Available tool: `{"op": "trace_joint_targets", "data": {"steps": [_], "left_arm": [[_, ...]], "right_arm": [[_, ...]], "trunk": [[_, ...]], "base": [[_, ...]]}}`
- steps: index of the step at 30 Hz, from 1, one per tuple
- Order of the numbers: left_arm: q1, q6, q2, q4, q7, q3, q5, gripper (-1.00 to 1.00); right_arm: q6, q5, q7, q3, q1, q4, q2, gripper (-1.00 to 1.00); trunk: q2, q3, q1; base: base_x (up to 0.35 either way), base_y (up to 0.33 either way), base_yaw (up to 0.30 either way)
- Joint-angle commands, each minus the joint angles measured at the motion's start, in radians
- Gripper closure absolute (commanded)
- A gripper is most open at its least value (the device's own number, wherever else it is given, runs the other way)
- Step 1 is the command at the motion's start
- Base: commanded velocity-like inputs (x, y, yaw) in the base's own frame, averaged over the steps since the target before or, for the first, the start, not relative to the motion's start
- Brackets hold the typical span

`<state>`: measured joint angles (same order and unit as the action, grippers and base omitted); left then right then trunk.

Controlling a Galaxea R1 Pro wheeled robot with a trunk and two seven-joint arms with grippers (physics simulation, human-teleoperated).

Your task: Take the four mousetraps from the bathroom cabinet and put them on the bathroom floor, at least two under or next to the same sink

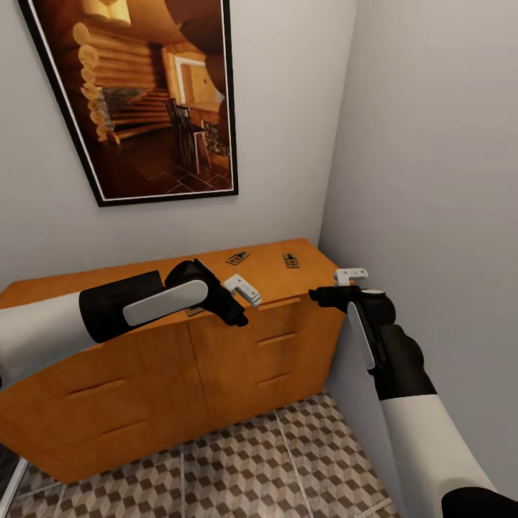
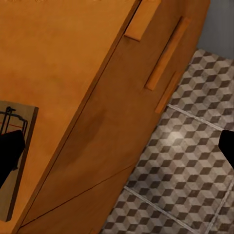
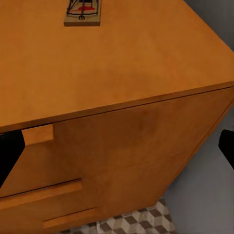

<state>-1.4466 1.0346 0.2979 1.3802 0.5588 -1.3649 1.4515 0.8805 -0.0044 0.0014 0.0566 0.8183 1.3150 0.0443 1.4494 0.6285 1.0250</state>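
Grey walls point(image 1: 424, 144) meet in a corner; a large black-framed picture point(image 1: 144, 93) of a log-cabin interior hangs tilted in the head view, above the cabinet.

Orange wooden cabinet point(image 1: 216, 360) fills the corner, flat fronts with bar handles point(image 1: 277, 338), top surface bare but for traps. Below it, the bathroom floor point(image 1: 288, 460) with cube-pattern tiles and pale grout.

Left arm point(image 1: 108, 309) reaches across over the cabinet's front edge; right arm point(image 1: 403, 403) comes up along the right wall.

Left gripper point(image 1: 244, 289): black fingers over the cabinet top near its front edge. In the left wrist view the dark finger tips sit at opposite edges of the frame, so the jaws are spread, nothing between them. Right gripper point(image 1: 351, 275): just off the cabinet's right front corner, at top height; its wrist view likewise shows finger tips wide apart, holding nothing.

Mousetraps, all on the cabinet top:
- one point(image 1: 237, 257) toward the back, mid-top
- one point(image 1: 291, 260) to its right, also seen from the right wrist point(image 3: 83, 12), red patch on the wood
- one point(image 2: 14, 161) near the front edge, just beside the left finger tip, partly hidden by it
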Motion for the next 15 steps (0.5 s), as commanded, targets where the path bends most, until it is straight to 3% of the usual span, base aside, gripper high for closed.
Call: {"op": "trace_joint_targets", "data": {"steps": [1,15], "left_arm": [[-0.002,-0.001,0.001,0.001,0.01,-0.002,0.01,-1.0],[-0.001,-0.002,0.002,0.0,0.01,-0.002,0.01,-1.0]], "right_arm": [[0.005,0.0,0.0,0.0,0.001,0.001,0.0,-1.0],[0.004,0.0,0.0,0.0,0.001,0.0,0.002,-1.0]], "trunk": [[0.001,0.001,0.0],[0.001,0.001,0.0]], "base": [[0.005,0.008,-0.006],[0.074,0.098,-0.001]]}}
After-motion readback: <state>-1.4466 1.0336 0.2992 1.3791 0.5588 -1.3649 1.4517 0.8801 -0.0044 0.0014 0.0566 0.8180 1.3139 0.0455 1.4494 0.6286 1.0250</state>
